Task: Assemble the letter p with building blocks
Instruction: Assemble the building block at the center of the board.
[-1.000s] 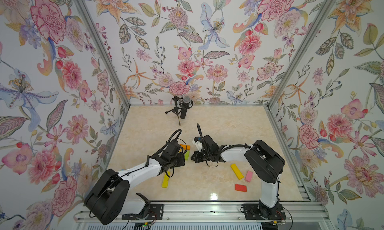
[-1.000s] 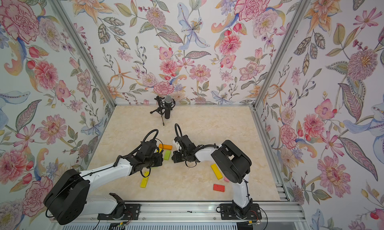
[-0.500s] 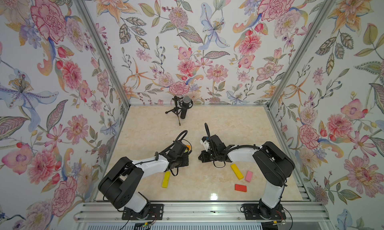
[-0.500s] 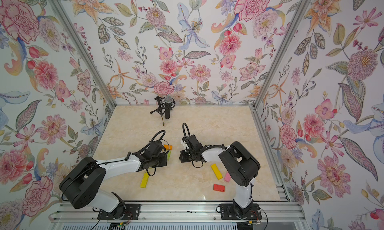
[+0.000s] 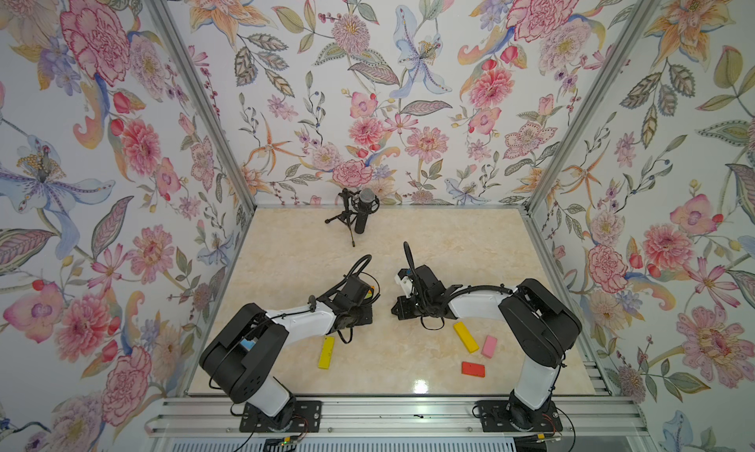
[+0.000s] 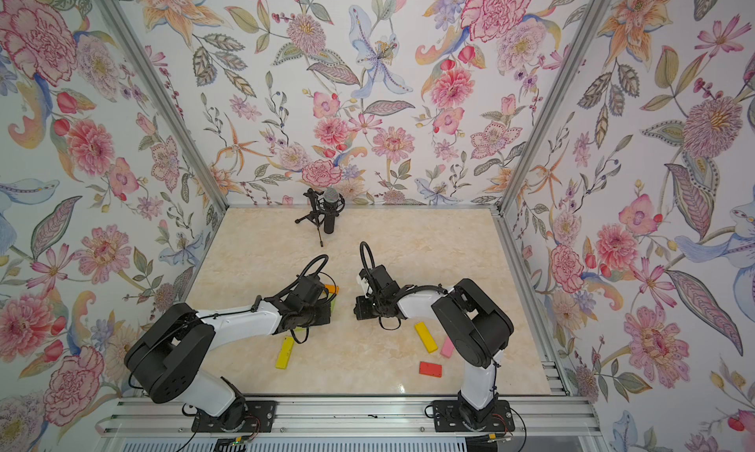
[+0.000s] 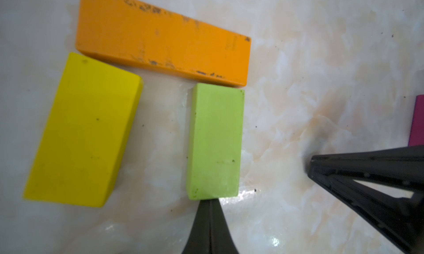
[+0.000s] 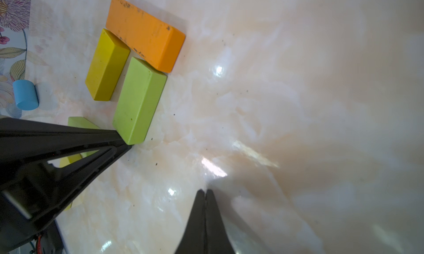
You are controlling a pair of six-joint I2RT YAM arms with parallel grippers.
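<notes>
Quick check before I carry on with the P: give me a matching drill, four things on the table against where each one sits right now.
Things
1. orange block
2. lime green block in the left wrist view
3. red block
4. pink block

Places
A. nearest the front rail
B. one end against the tip of the shut left hand
C. beside a long yellow block, by the right arm
D. across the ends of a short yellow block and a lime green one

Pairs: 1-D, 2-B, 3-A, 4-C
</notes>
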